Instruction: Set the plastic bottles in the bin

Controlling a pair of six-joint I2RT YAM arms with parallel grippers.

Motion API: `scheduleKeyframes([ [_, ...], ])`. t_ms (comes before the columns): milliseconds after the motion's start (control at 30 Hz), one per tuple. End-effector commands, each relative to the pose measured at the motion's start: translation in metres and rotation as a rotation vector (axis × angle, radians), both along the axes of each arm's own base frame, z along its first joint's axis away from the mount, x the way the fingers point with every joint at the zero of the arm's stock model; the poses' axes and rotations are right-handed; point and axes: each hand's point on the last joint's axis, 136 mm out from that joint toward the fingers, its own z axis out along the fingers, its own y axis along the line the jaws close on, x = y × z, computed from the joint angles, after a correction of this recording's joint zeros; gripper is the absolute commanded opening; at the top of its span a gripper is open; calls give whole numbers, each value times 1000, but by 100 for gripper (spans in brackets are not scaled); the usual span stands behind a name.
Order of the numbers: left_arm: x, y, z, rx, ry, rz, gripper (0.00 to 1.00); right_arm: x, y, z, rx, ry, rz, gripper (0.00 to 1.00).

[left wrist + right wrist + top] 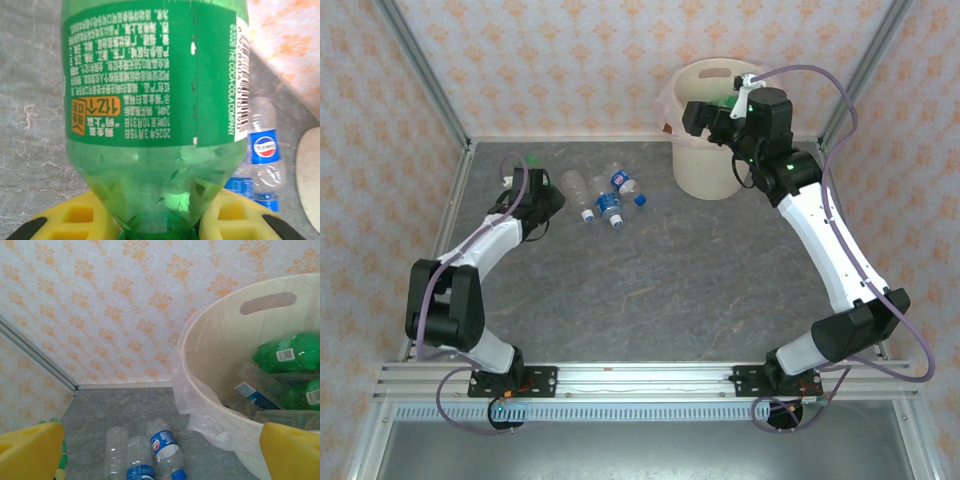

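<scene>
Grey table (650,290), orange-patterned walls. Left gripper (157,220) at 10 o'clock is clamping a green bottle (155,100) by the neck. Clear blue-label bottles (605,195) are lying at 11 o'clock. Right gripper (700,117) is hanging spread wide, empty, over the cream bin (705,180) at 1 o'clock. Green binned bottles (287,352) and a clear one are lying inside.
</scene>
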Motion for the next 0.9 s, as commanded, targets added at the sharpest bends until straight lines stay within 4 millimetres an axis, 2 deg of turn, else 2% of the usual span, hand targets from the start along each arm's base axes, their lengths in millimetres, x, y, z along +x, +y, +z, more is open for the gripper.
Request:
scheduleKeyframes([
  [0,-3,-19,37,99,-102,-97,27,-7,6,23,68,-51,46,100],
  [133,-6,-52,76,210,-207,-212,27,-3,13,21,79,-28,69,100],
  [267,-12,-94,109,239,-315,-328,27,-7,32,21,103,-19,179,100],
  [433,-23,-140,140,258,-417,-449,27,-12,53,15,115,31,306,90],
  [633,-32,-182,160,283,-465,-567,27,-22,79,1,153,114,467,87],
  [867,-40,-215,166,339,-470,-654,27,-33,98,-12,166,173,576,86],
])
